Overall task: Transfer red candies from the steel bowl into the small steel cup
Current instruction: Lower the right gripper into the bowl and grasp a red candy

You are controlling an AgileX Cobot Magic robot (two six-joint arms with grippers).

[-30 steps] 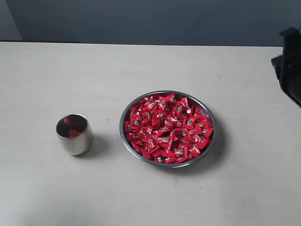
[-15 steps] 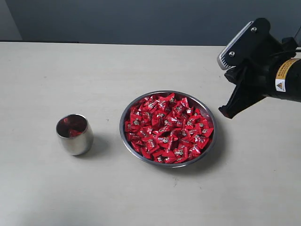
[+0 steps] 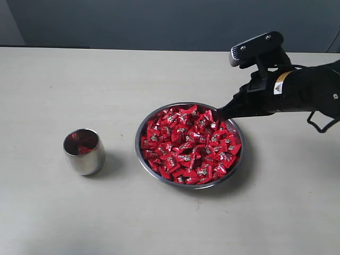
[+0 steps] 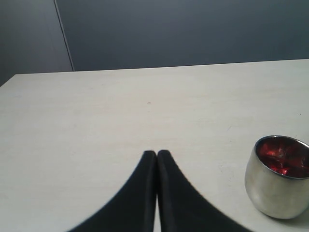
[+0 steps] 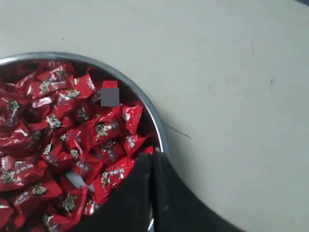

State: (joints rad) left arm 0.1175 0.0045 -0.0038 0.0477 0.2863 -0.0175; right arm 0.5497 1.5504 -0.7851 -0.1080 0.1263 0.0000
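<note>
The steel bowl (image 3: 146, 119) (image 5: 153, 112) sits mid-table, heaped with red candies (image 3: 188, 144) (image 5: 67, 140). To its left stands the small steel cup (image 3: 84, 152) (image 4: 277, 181), with a few red candies inside. My right gripper (image 3: 219, 113) (image 5: 152, 155) is shut and empty, its tips over the bowl's far right rim. My left gripper (image 4: 157, 153) is shut with nothing in it, above bare table beside the cup; it does not show in the exterior view.
A pale tabletop (image 3: 64, 79) stretches around the bowl and cup. A dark wall (image 3: 159, 21) runs behind the far table edge. The right arm (image 3: 303, 90) reaches in from the right side.
The right arm has come in from the right edge and lowered leftward, bringing its shut gripper to the bowl's rim. Bowl and cup have not moved.
</note>
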